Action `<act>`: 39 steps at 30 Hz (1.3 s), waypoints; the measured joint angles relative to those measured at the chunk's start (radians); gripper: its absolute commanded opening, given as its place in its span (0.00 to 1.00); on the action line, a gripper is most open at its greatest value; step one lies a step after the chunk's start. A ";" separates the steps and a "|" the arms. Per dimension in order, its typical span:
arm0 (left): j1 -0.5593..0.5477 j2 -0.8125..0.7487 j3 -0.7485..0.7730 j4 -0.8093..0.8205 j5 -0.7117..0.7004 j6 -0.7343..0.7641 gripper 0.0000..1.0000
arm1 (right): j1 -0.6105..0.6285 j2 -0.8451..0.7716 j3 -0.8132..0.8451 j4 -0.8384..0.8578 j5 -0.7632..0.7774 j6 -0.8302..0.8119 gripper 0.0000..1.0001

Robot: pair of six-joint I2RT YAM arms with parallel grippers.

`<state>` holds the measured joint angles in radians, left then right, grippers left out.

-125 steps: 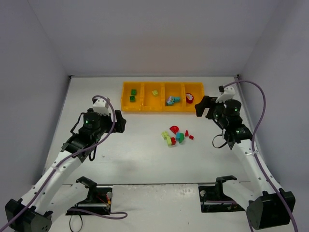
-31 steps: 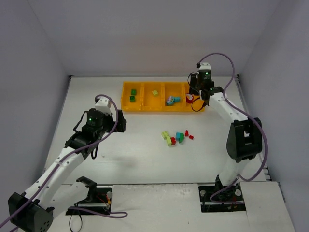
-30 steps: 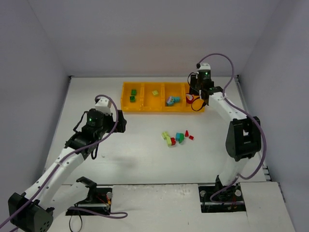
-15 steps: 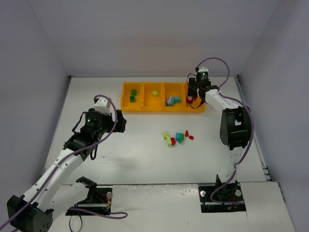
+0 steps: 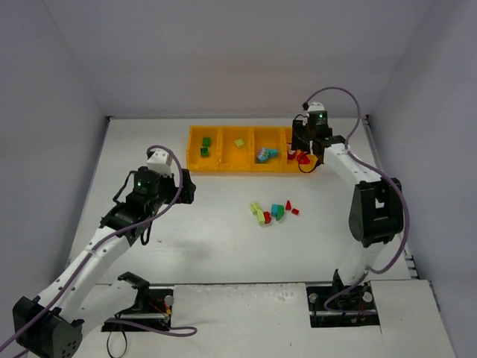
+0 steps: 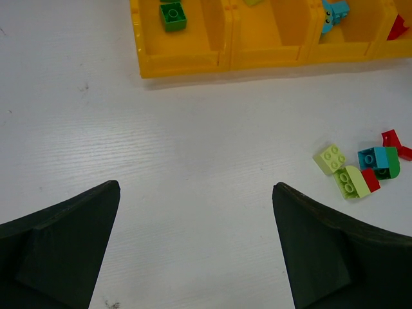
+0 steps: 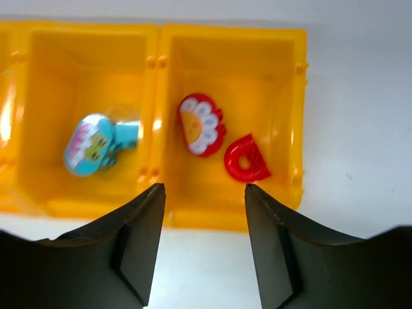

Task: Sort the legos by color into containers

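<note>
**Sorting plastic bricks by colour.** A long, shallow tray (image 5: 250, 170) of glossy orange-yellow plastic lies at the far side of a white table (image 6: 193, 129) with a faint streaked grain. Thin walls divide the tray into four square-cornered compartments.

- **Right claw** (image 7: 203, 193): two matte black, wedge-shaped fingers hang over the near wall of the rightmost compartment. The jaws stand partly apart with nothing between them.
- **Rightmost compartment:** a smooth red arch (image 7: 246, 159) lies on the floor. Just beside it is a red scalloped disc (image 7: 201, 125) printed with white petals around a yellow centre.
- **Next compartment to the left:** a rounded teal piece (image 7: 96, 144) with a printed top.
- **Remaining compartments:** the one after that holds a single lime piece (image 5: 239, 142). The leftmost holds two dark green studded bricks (image 5: 206, 142).
- **Left claw** (image 6: 196, 187): it hovers over bare table, jaws spread wide and empty.
- **Unsorted cluster** (image 5: 272, 212): this lies on the table on the near side of the tray, apart from it. It contains:
  - a square lime four-stud brick (image 6: 331, 158) and a lime round-ended block (image 6: 351, 181);
  - a teal brick (image 6: 371, 157) touching a dark green curved block (image 6: 389, 161);
  - small red wedges (image 6: 391, 138) at the cluster's edge.
</note>
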<state>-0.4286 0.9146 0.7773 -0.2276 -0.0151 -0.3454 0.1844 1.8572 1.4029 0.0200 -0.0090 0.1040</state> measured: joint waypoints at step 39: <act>0.000 0.013 0.000 -0.001 0.011 -0.002 0.97 | 0.514 -0.161 -0.467 0.015 0.010 0.087 0.62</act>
<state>-0.4286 0.9276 0.7773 -0.2283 -0.0036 -0.3477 0.6987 1.6966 0.9356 0.0349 0.0006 0.1913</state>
